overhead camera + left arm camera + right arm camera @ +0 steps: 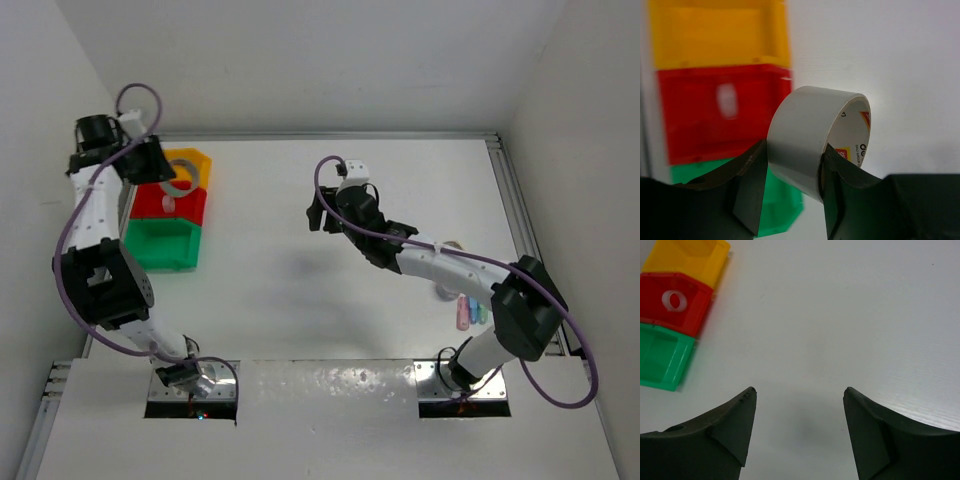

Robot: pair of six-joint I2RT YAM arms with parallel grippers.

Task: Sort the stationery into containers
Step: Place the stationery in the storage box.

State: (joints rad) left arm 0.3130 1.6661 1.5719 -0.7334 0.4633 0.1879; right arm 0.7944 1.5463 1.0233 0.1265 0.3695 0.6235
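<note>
L fingers (pixel 747 195) are clamped on a grey-white tape roll (pixel 805 125). The left gripper (pixel 795 167) pinches only its lower part. It looks as if one finger sits on the outer wall and the other at the core, tho we can't be sure. The roll sits tilted, most of it sticking up above the tips. Behind it, at left of frame, the bins show blurred: yellow bin (pixel 715 35) at top, red bin (pixel 690 120) mid, green bin (pixel 782 212) at bottom. In the top view this gripper hangs at upper left, over the yellow/red bins.

On the right gripper (pixel 800 395) the fingers (pixel 730 435) stand wide apart w/ nothing btwn them, only bare table (pixel 850 315) below. At upper left of its view a small white ring (pixel 674 301) lies in the red bin, and the green one looks empty. The pastel sticks (pixel 468 312) lie at lower right of the top view, by the R arm.

What we'd worry abt:
- The shallow, off-centre pinch could let the roll swivel or slip out early.
- Let go on edge, it could roll out an open front.
- It could also bounce off a rim btwn two bins into the wrong one.
</note>
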